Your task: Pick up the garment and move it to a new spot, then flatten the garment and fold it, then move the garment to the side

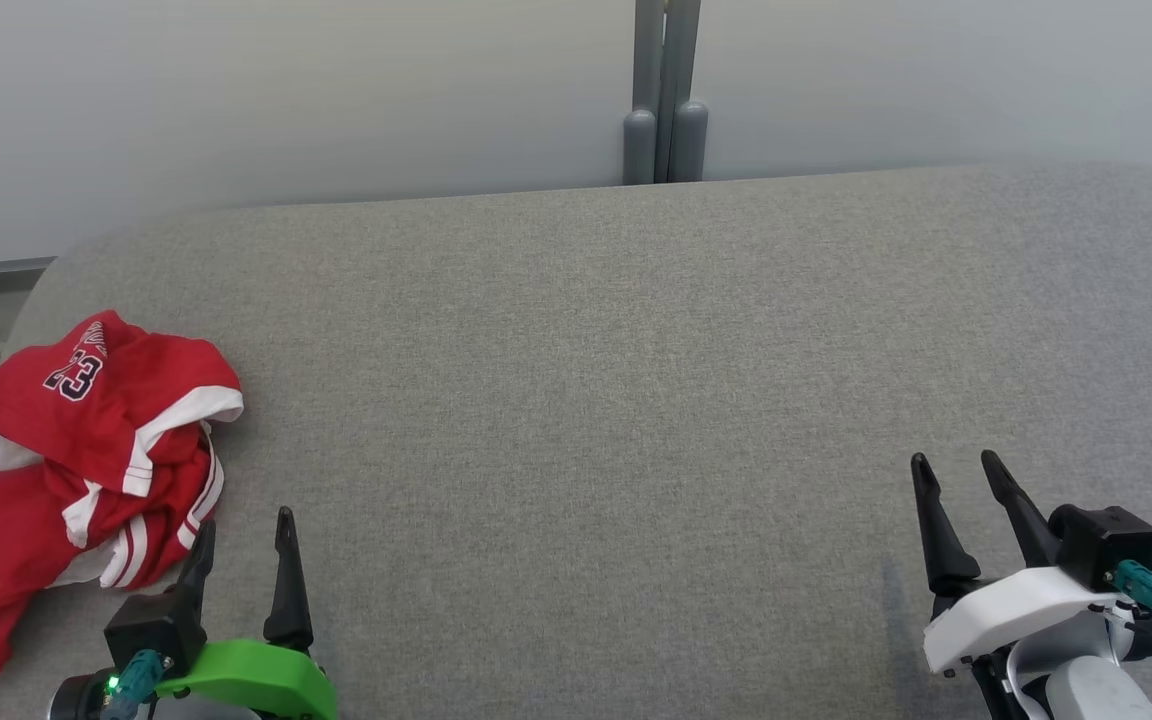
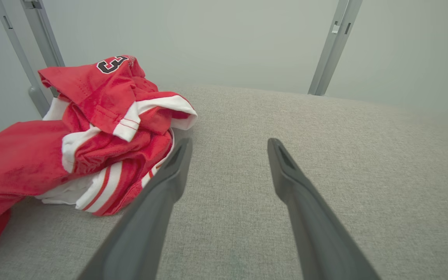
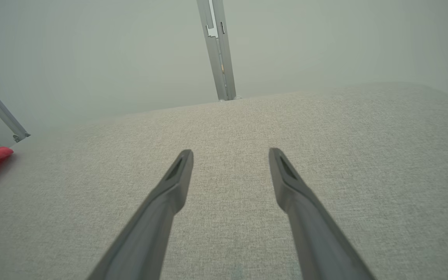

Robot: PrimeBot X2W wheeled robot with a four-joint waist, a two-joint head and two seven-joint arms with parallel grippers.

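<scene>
Both pairs of fingers (image 1: 286, 580) stand apart and empty: the left gripper (image 1: 245, 520) hovers just beside the crumpled red garment (image 1: 86, 450), which lies at the left end of the grey padded surface (image 1: 586, 400), while the right gripper (image 1: 956, 458) sits well apart at the other end. The pickup should go best if the left gripper shifts left over a raised fold and pinches several layers together. The grey post (image 1: 664, 100) behind the far edge looks to be no obstacle

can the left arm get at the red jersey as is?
Probably yes. The left gripper is open, right beside the crumpled garment, with nothing lying between them on the grey surface.
</scene>
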